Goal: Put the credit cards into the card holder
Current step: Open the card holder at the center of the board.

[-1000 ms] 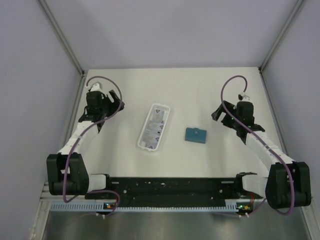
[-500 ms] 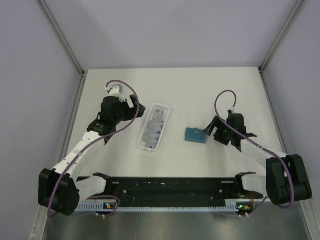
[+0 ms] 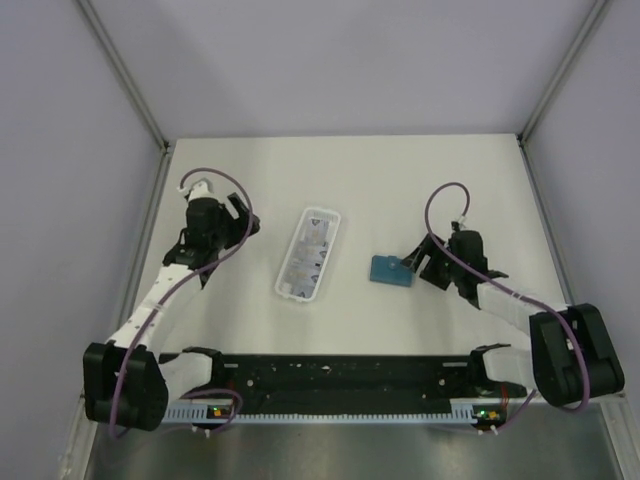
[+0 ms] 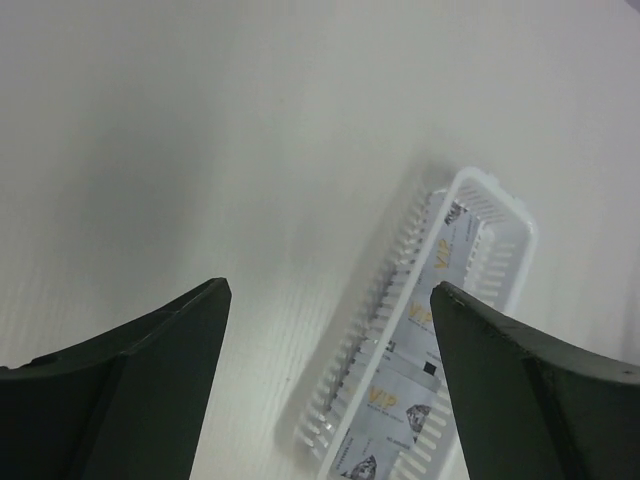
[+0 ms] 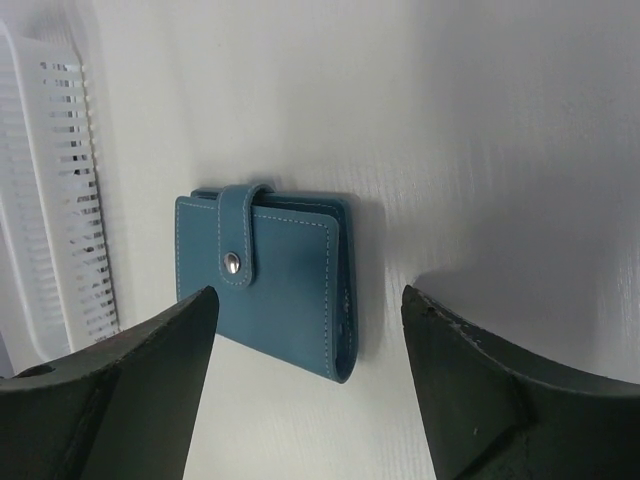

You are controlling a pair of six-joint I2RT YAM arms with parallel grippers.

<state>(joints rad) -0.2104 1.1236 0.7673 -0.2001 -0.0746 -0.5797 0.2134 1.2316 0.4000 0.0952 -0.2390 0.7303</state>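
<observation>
**One card holder, one tray of cards, two pairs of open fingers**

One teal card holder (image 5: 265, 280) lies shut on the bench (image 3: 400, 180), its snap tab fastened, at about 3 o'clock from the single long white tray (image 3: 322, 212) and apart from it. The credit cards (image 4: 420, 360) lie overlapped inside the tray; at least three printed faces show, but the exact count cannot be told. The left fingers (image 4: 327, 288) are spread wide and grip nothing, sitting at about 9 o'clock from the tray and apart from it. The right fingers (image 5: 307, 290) are also spread wide and empty, just at 3 o'clock from the card holder; in the wrist view it sits between the two tips, and contact cannot be told.
</observation>
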